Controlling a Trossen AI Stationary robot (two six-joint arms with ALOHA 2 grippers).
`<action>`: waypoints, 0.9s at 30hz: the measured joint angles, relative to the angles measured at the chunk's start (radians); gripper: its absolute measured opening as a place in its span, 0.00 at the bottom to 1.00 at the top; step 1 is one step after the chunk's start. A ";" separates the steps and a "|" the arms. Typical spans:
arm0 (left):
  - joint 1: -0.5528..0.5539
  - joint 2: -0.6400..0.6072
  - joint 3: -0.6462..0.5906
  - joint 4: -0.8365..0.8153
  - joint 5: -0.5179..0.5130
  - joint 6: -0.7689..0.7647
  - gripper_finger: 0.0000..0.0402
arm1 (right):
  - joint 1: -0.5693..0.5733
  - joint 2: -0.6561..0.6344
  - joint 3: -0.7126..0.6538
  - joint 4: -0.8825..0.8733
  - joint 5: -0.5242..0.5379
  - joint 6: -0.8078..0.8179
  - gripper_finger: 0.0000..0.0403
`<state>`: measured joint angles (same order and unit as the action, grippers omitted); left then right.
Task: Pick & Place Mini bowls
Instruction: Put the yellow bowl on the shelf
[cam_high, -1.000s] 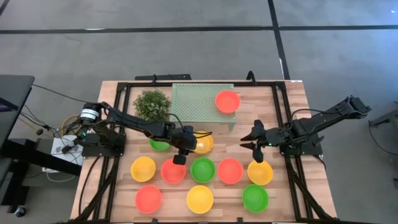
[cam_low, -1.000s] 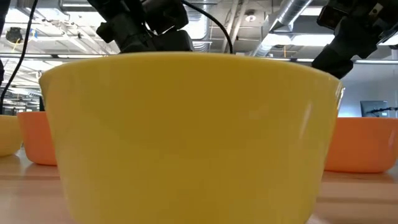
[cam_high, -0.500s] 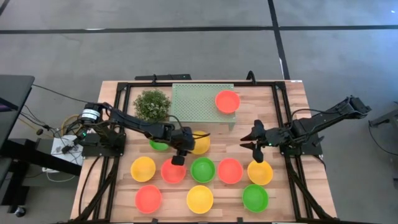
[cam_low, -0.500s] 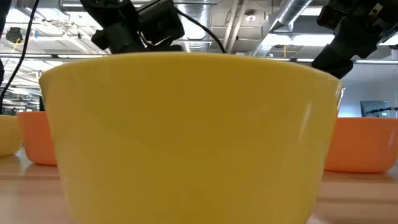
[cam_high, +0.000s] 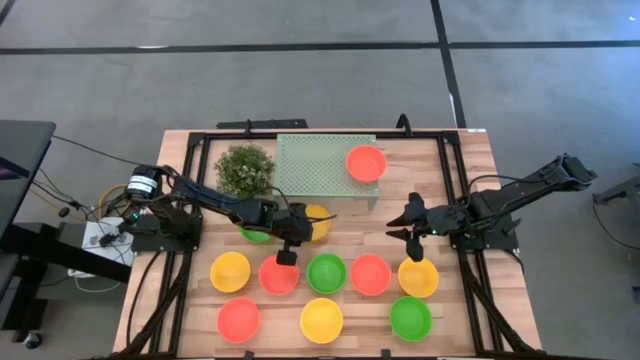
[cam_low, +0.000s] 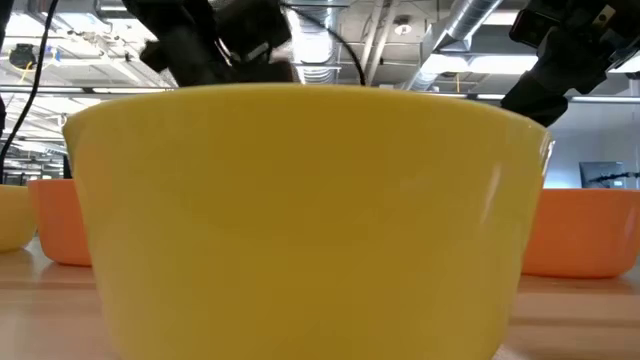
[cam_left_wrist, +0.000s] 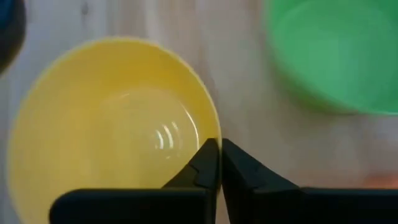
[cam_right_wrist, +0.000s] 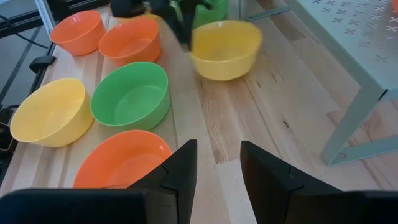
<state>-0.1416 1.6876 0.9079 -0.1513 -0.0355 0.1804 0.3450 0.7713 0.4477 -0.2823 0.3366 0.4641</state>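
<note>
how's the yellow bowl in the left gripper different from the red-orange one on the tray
The yellow bowl is gripped at its rim by the left gripper, whose fingers are shut on it; the red-orange bowl is untouched. The yellow one is over the wooden table, the red-orange one sits on the pale green tray. Both are round and look the same size.

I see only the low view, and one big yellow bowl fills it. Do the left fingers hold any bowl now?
Observer: Yes. The left wrist view shows the left gripper shut on the rim of a yellow bowl.
Operator: What is the right arm doing?
Observer: The right gripper is open and holds nothing. It waits at the right side of the table.
Operator: Is any bowl on the tray?
Observer: One red-orange bowl sits on the perforated tray.
</note>
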 joint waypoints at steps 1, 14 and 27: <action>-0.018 -0.016 0.003 -0.001 0.000 -0.005 0.02 | 0.000 0.000 0.000 0.000 0.000 0.000 0.29; -0.195 -0.359 0.028 0.005 -0.318 0.022 0.02 | 0.000 0.000 0.000 0.003 0.000 0.000 0.29; -0.024 -0.310 0.269 -0.248 -0.304 0.127 0.02 | 0.000 0.000 0.000 0.009 0.000 -0.002 0.29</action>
<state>-0.1661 1.3771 1.1772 -0.3988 -0.3399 0.3070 0.3447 0.7712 0.4476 -0.2737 0.3370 0.4622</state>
